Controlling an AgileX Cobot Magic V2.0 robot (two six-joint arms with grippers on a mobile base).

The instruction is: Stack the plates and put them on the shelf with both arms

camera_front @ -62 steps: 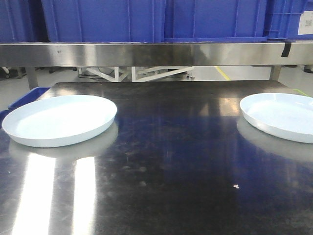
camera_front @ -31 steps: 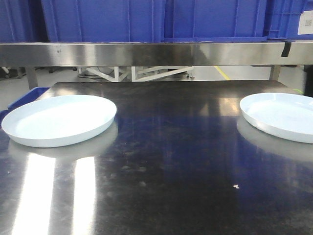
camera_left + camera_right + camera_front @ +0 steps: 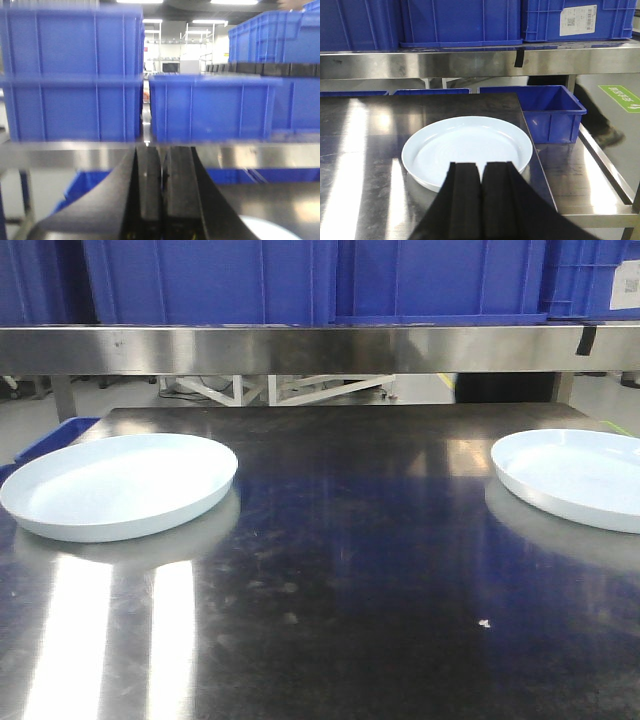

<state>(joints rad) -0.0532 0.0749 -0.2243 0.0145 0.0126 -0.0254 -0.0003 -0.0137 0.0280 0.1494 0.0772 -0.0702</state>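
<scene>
Lying unstacked and well apart on the bench (image 3: pixel 350 570), one plate (image 3: pixel 467 150) sits just ahead of the clenched, empty right claw (image 3: pixel 480 169), the other plate (image 3: pixel 267 229) low and right of the clenched left claw (image 3: pixel 162 156); stacking and the shelf (image 3: pixel 300 348) are yet to do.

Two plates are lying flat on the dark counter (image 3: pixel 340 580), well apart. The left plate (image 3: pixel 120 485) is sitting near the counter's left edge, the right plate (image 3: pixel 575 475) at its right edge, partly cropped. Behind the counter, the shelf (image 3: pixel 300 350) is carrying blue crates (image 3: pixel 210 280).
</scene>
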